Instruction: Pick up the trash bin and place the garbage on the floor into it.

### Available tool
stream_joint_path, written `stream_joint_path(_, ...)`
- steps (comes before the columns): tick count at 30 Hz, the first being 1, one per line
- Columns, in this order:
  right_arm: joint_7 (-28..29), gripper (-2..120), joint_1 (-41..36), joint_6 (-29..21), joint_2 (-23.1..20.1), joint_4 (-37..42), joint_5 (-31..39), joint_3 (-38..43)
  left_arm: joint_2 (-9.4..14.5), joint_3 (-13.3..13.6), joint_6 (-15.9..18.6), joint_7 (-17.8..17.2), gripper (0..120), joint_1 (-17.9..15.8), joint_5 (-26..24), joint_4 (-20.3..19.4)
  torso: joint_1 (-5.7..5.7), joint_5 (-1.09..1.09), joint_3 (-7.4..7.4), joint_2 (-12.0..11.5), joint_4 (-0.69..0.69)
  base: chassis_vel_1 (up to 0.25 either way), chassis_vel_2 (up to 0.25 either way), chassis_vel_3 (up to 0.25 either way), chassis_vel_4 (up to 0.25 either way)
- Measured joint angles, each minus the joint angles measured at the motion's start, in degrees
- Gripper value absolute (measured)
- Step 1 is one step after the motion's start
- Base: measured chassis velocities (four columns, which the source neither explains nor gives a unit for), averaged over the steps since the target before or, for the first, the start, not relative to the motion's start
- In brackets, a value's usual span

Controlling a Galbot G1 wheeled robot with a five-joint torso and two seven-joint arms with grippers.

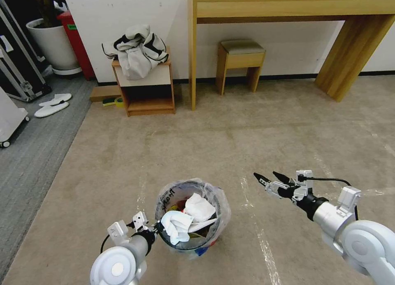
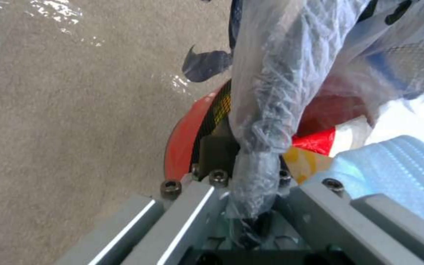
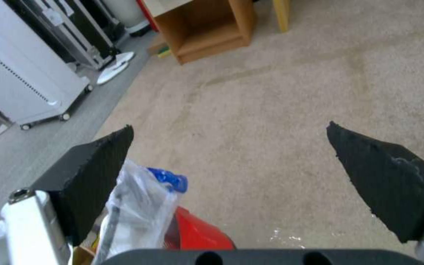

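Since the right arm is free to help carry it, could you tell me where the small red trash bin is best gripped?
Grip the trash bin at its rim on the robot's right, coming from above with one finger inside and one outside. The wall is thin and upright, and the left gripper is shut on the opposite rim. The open right gripper hovers just to that side.

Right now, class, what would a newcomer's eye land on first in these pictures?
The trash bin, stuffed with white tissues and wrappers, sits low in the head view, the left gripper clamped on its bag-lined rim. To its right, the right gripper hovers open over bare beige floor.
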Motion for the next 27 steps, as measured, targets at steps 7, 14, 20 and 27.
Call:
stream_joint_path(7, -0.16, 100, 0.37, 0.09, 0.00, -0.95, -0.13, -0.27, -0.66, 0.03, -0.13, -0.05, 0, -1.09, -0.49, 1.83, 0.00, 0.00, 0.00, 0.00, 0.00, 0.000, 0.000, 0.000, 0.000)
stream_joint_path(14, -0.41, 100, 0.43, 0.24, 0.22, -1.52, -0.33, -0.34, -0.81, 0.15, -0.18, -0.27, 0, -1.54, -0.73, 2.61, 0.00, 0.01, 0.00, 0.00, 0.00, 0.000, 0.000, 0.000, 0.000)
stream_joint_path(20, -0.69, 100, 0.54, 0.36, 0.30, -1.90, -0.37, -0.35, -1.12, 0.25, -0.33, -0.30, 0, -2.04, -0.60, 3.59, 0.00, 0.00, 0.00, 0.00, 0.00, 0.000, 0.000, 0.000, 0.000)
stream_joint_path(27, -1.14, 100, 0.44, 0.47, 0.45, -2.28, -0.55, -0.30, -1.34, 0.36, -0.41, -0.34, 0, -2.79, -0.51, 4.59, 0.00, 0.00, -0.01, 0.00, 0.00, 0.000, 0.000, 0.000, 0.000)
